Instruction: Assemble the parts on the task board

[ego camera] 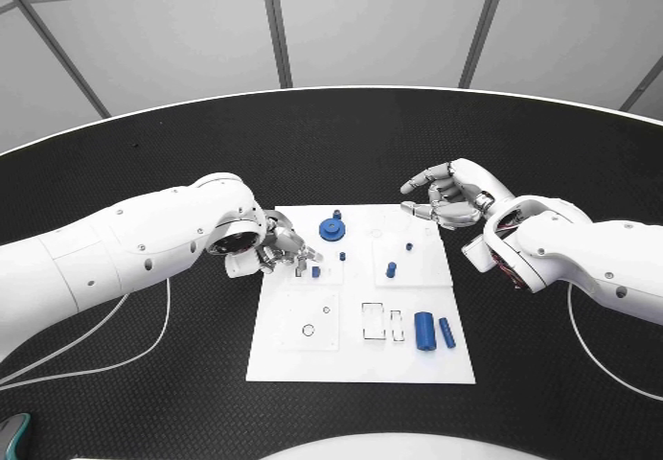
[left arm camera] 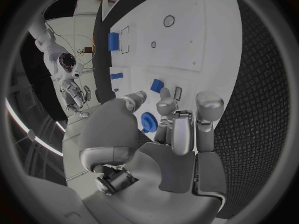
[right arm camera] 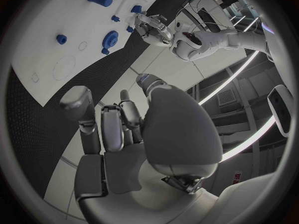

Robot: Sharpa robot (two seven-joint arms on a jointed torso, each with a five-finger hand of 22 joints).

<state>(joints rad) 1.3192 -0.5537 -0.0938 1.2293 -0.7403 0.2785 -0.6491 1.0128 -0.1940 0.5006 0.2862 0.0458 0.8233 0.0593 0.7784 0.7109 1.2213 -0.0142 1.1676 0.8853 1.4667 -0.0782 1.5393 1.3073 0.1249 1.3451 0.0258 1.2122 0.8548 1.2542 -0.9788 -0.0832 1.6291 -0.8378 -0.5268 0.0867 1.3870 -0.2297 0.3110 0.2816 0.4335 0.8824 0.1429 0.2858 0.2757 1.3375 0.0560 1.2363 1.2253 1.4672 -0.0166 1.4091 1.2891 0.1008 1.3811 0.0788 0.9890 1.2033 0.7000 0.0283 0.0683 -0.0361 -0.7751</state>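
The task board (ego camera: 362, 359) lies mid-surface; two blue cylinders (ego camera: 434, 331) rest near its right edge; the blue gear (ego camera: 331, 229) sits near its far edge; the left hand (ego camera: 284, 249) hovers over a small blue part (ego camera: 315, 272), fingers apparently empty and apart; the right hand (ego camera: 445, 196) hangs beyond the board's far right corner, fingers loosely curled, holding nothing.

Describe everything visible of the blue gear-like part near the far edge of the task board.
The blue gear is a round, toothed disc that looks like plastic, with a small raised hub or peg at its centre. It sits flat on the white task board, near the far edge and left of the middle. The left hand hovers just beside it, fingers spread, not holding it; no fingertip touches it. In the left wrist view the gear shows partly hidden behind the fingers.
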